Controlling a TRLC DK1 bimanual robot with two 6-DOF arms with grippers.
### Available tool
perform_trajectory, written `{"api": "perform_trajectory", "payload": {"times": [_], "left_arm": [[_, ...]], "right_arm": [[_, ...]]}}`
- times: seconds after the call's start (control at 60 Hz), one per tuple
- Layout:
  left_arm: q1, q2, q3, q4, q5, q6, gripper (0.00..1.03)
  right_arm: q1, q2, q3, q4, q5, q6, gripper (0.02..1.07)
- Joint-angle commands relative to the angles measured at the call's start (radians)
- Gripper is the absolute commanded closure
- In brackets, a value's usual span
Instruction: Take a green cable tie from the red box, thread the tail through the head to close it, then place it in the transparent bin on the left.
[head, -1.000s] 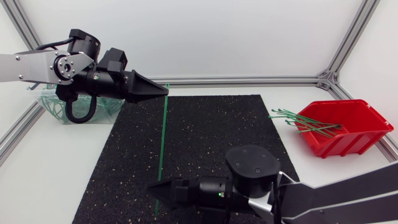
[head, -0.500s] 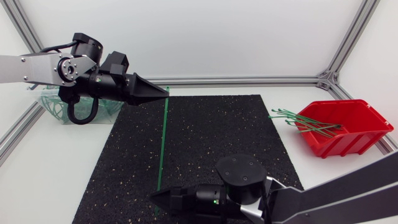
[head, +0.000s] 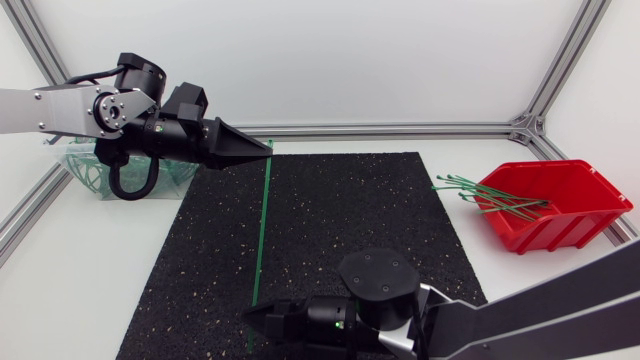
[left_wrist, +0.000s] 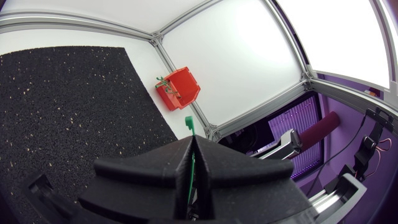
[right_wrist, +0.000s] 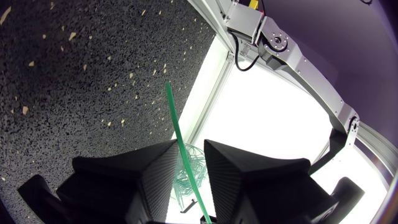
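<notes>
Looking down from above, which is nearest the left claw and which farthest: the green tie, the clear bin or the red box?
1. Green cable tie: clamped in the left gripper itself.
2. Transparent bin: partly under that arm, at the table's left side.
3. Red box: at the far right side.

Head camera overhead, facing down on black mat (head: 350, 220). Wrist cameras close-in, facing each other — all three share green cable tie (head: 261, 220).

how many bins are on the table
2: the red box at the right, holding green cable ties, and the transparent bin at the left, partly hidden by the left arm.
</notes>
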Motion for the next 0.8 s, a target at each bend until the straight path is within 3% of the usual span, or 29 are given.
{"api": "perform_trajectory", "payload": {"times": [0.0, 0.5, 0.6, 0.783], "left_arm": [[-0.007, 0.018, 0.012, -0.012, 0.004, 0.02, 1.0], [-0.006, 0.021, 0.015, -0.012, 0.004, 0.023, 1.0], [-0.004, 0.021, 0.015, -0.012, 0.004, 0.025, 1.0], [-0.007, 0.02, 0.012, -0.015, 0.004, 0.025, 1.0]], "right_arm": [[0.011, 0.02, 0.008, 0.021, 0.003, 0.0, 0.8], [0.013, 0.011, -0.033, 0.02, 0.025, -0.003, 0.83], [0.013, 0.008, -0.042, 0.02, 0.031, -0.003, 0.95], [0.017, 0.011, -0.045, 0.02, 0.042, -0.003, 1.01]]}}
